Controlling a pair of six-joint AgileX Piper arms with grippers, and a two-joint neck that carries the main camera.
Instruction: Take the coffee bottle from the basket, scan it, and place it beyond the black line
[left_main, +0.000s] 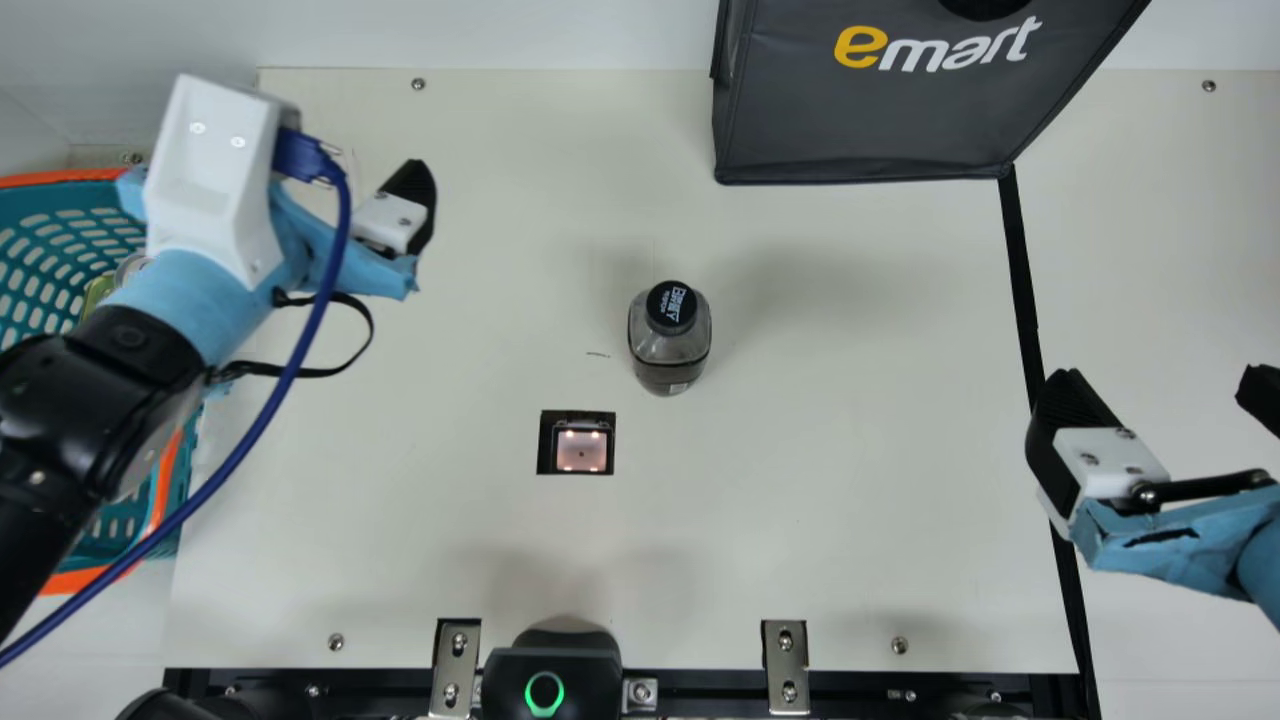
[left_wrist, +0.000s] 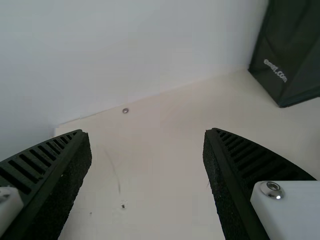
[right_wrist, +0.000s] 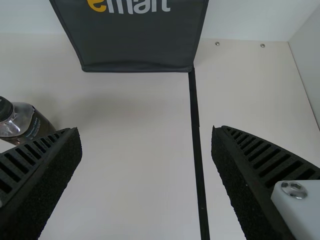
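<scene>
The coffee bottle (left_main: 668, 345), dark with a black cap, stands upright near the table's middle, above and right of the scanner window (left_main: 581, 450). My left gripper (left_main: 385, 215) is well left of it, beside the basket (left_main: 60, 235); in the left wrist view that gripper (left_wrist: 147, 135) is open with nothing between its fingers. At the right, my right gripper (left_main: 1155, 395) stands open by the black line (left_main: 1022, 270). The right wrist view has this gripper (right_wrist: 146, 131) open over bare table and the line (right_wrist: 196, 125), with the bottle (right_wrist: 25, 122) off to one side.
A dark shopping bag (left_main: 880, 110) stands at the back, its front corner at the black line's far end. A blue cable (left_main: 268, 420) hangs along my left arm. A black device with a green ring (left_main: 545, 690) and metal brackets (left_main: 785, 665) sit at the near edge.
</scene>
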